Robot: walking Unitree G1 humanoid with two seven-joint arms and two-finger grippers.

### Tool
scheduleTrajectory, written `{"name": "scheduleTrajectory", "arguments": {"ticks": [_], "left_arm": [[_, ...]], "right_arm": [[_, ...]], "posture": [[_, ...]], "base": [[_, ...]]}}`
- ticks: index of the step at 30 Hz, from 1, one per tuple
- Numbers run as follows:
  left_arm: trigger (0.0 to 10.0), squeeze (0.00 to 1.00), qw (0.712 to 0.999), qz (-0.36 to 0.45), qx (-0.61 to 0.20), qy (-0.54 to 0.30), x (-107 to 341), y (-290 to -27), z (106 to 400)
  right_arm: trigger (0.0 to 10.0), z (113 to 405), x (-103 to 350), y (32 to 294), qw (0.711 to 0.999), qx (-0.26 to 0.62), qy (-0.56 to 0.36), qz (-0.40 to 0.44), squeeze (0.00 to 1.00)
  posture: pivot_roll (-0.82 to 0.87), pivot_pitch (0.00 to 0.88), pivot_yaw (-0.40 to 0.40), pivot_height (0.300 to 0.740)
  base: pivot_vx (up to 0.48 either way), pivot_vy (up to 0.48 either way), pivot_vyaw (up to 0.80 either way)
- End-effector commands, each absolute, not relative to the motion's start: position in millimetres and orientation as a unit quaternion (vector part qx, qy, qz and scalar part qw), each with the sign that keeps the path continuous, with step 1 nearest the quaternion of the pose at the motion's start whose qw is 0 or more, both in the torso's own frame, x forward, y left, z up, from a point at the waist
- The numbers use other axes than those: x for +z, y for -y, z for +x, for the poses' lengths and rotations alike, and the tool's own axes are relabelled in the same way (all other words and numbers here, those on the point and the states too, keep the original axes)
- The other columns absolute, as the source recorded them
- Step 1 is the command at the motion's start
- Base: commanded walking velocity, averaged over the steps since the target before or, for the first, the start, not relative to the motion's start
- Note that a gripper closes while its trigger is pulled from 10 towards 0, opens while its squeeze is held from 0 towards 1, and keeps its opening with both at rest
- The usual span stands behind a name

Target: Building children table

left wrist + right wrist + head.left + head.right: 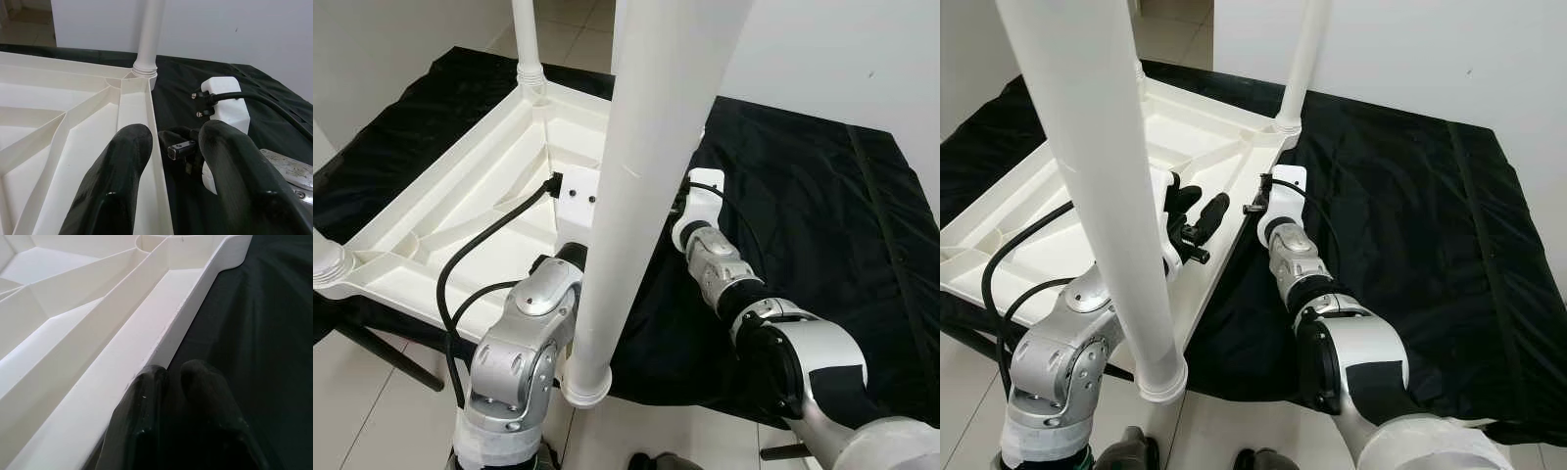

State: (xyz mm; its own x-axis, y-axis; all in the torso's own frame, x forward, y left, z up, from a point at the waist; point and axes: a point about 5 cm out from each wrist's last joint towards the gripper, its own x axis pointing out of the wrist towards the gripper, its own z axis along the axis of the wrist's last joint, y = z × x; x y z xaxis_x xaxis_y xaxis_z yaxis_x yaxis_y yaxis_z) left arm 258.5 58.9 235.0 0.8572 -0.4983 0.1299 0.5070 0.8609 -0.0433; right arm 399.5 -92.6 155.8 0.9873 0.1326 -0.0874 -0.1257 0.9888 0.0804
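The white plastic table (460,196) lies upside down on a black cloth (1410,215), ribs facing up. White legs stand upright in its corners: a near leg (636,196) close to my head, a far one (526,39) and another (1301,59) at the right corner. My left gripper (1203,201) hangs open over the table's right rim, one finger (122,166) above the underside and the other outside it. My right gripper (168,382) is shut on nothing, fingertips low on the cloth against the rim's outer side.
The black cloth covers a low platform, with its broad free part to my right. Pale tiled floor (372,411) shows at the near edge, and white walls (1430,49) stand behind. A black cable (470,245) loops from my left arm over the table's underside.
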Motion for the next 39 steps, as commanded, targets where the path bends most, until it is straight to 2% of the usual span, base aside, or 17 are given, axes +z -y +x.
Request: {"name": "scheduleTrajectory", "arguments": {"ticks": [1,4,5,13,19,25,30,32,35,38,39], "left_arm": [[10.0,0.00,0.973,-0.032,-0.224,0.043,229.6,-61.3,260.3],[10.0,0.00,0.979,-0.012,-0.200,0.038,222.0,-80.4,263.3],[10.0,0.00,0.982,0.003,-0.184,0.032,217.2,-95.6,265.9],[10.0,0.00,0.986,0.038,-0.159,0.014,207.7,-127.4,271.3],[10.0,0.00,0.982,0.093,-0.163,-0.004,197.6,-156.9,276.3],[10.0,0.00,0.966,0.128,-0.223,-0.031,187.3,-166.1,268.1],[10.0,0.00,0.932,0.187,-0.302,-0.078,170.2,-176.1,253.8],[10.0,0.00,0.925,0.196,-0.315,-0.084,167.8,-176.6,251.1],[10.0,0.00,0.908,0.254,-0.310,-0.122,152.4,-181.2,252.1],[10.0,0.00,0.901,0.272,-0.313,-0.129,145.4,-177.6,253.4],[10.0,0.00,0.897,0.259,-0.337,-0.124,143.8,-168.0,251.4]], "right_arm": [[10.0,398.5,155.0,93.4,0.997,0.059,-0.035,0.030,0.00],[10.0,393.9,147.4,107.8,0.998,0.051,-0.013,0.025,0.00],[10.0,390.0,144.8,115.8,0.998,0.053,0.010,0.017,0.00],[10.0,378.4,144.1,133.8,0.997,0.037,0.075,0.004,0.00],[10.0,348.3,134.9,148.6,0.993,0.008,0.113,0.018,0.00],[10.0,334.6,132.9,151.2,0.992,0.016,0.123,0.011,0.00],[10.0,329.5,134.8,159.1,0.992,0.014,0.128,-0.001,0.00],[10.0,329.3,136.3,160.7,0.991,0.012,0.130,-0.003,0.00],[10.0,327.3,145.0,163.0,0.990,0.008,0.138,-0.007,0.00],[10.0,326.5,149.7,163.6,0.990,0.004,0.141,-0.006,0.00],[10.0,324.6,152.9,163.5,0.990,0.003,0.140,-0.006,0.00]], "posture": [[0.29,0.114,-0.062,0.740],[0.28,0.116,-0.071,0.740],[0.28,0.117,-0.076,0.740],[0.27,0.115,-0.076,0.740],[0.25,0.112,-0.077,0.740],[0.24,0.111,-0.075,0.740],[0.23,0.105,-0.064,0.740],[0.23,0.105,-0.064,0.740],[0.22,0.101,-0.057,0.740],[0.22,0.099,-0.055,0.740],[0.21,0.100,-0.056,0.740]], "base": [[0.000,0.000,0.00],[0.000,0.000,0.00],[0.000,0.000,0.00],[0.000,0.000,0.00],[0.000,0.000,0.00],[0.000,0.000,0.00],[0.000,0.000,0.00],[0.000,0.000,0.00],[0.000,0.000,0.00],[0.000,0.000,0.00],[0.000,0.000,0.00]]}}
